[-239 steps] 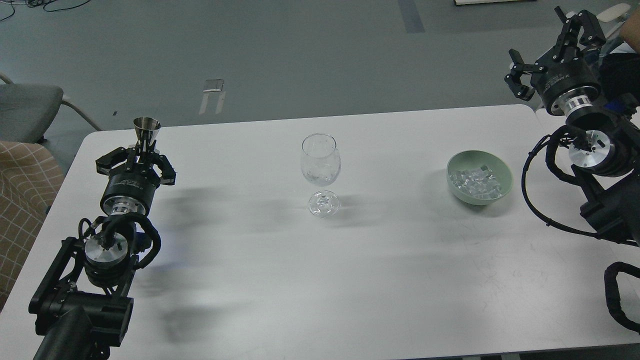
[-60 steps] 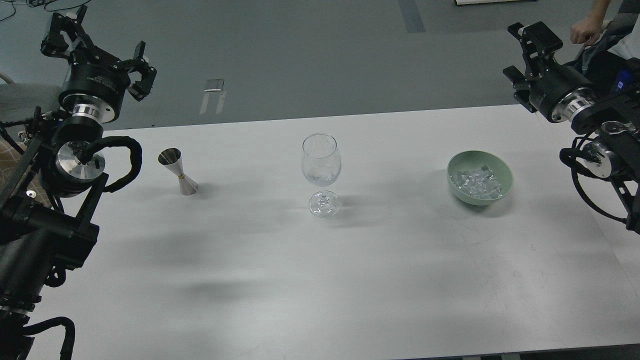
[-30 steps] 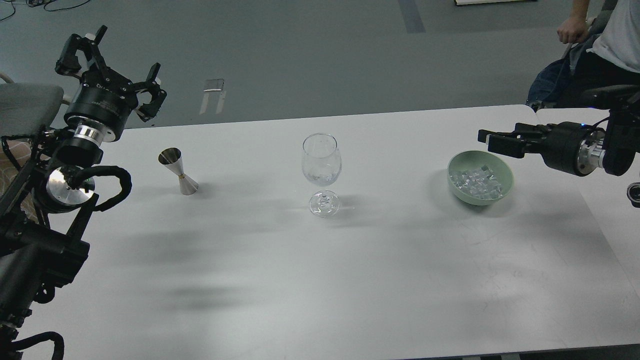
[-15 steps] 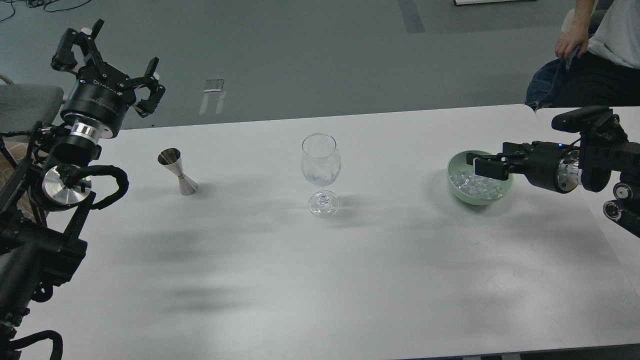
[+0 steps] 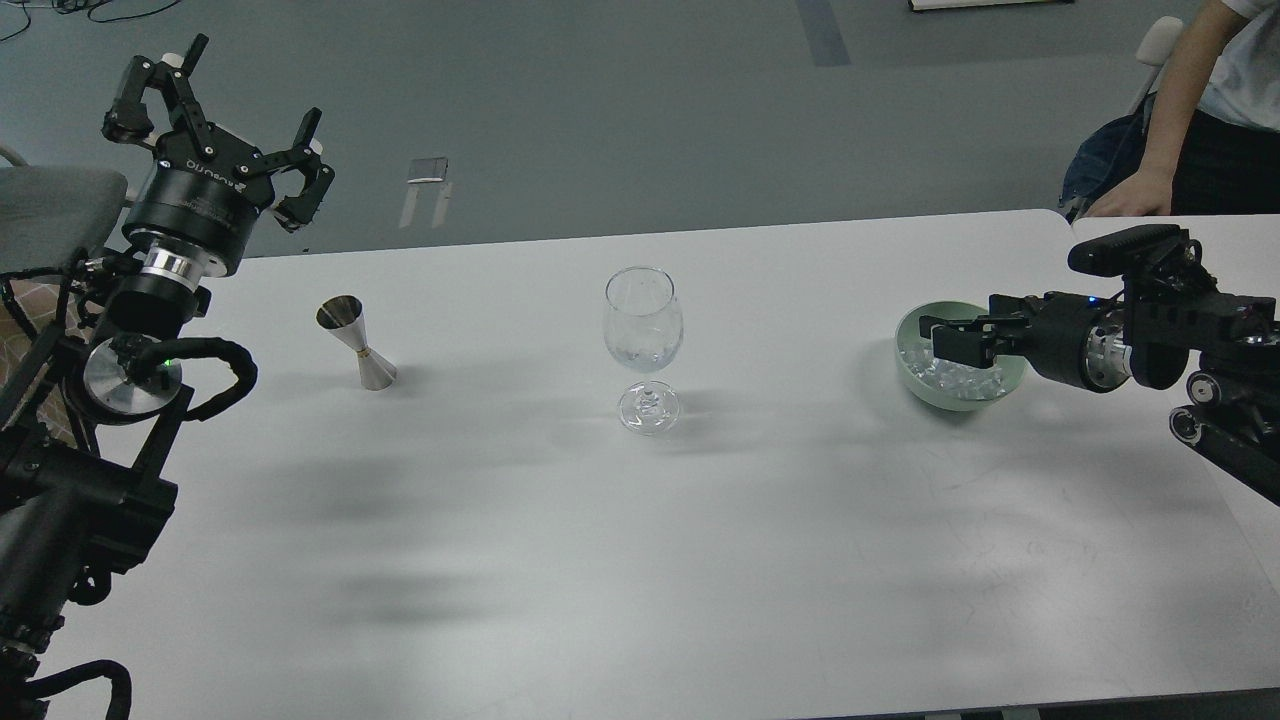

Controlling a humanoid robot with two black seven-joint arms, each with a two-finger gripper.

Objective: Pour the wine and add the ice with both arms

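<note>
A clear stemmed glass [image 5: 643, 320] stands at the table's middle with nothing in its bowl. To its left stands a steel jigger [image 5: 358, 343], upright and alone. At the right, a pale green bowl [image 5: 912, 378] holds a heap of ice [image 5: 962, 378]. My right gripper [image 5: 950, 338] reaches in level from the right, its fingertips low over the ice inside the bowl's rim, the fingers slightly apart and holding nothing that I can see. Above the table's far left corner, my left gripper [image 5: 215, 120] is raised, open and empty, well away from the jigger.
A person [image 5: 1205, 110] sits just past the far right corner with a hand just beyond the white table [image 5: 640, 560]. A grey chair [image 5: 50, 215] and a checked cushion are at the left edge. My right arm's links lie over the table's right side.
My right gripper has swung down from high at the right, come level and moved left into the bowl over the ice. The left arm released the jigger earlier, rose, and now barely moves.
</note>
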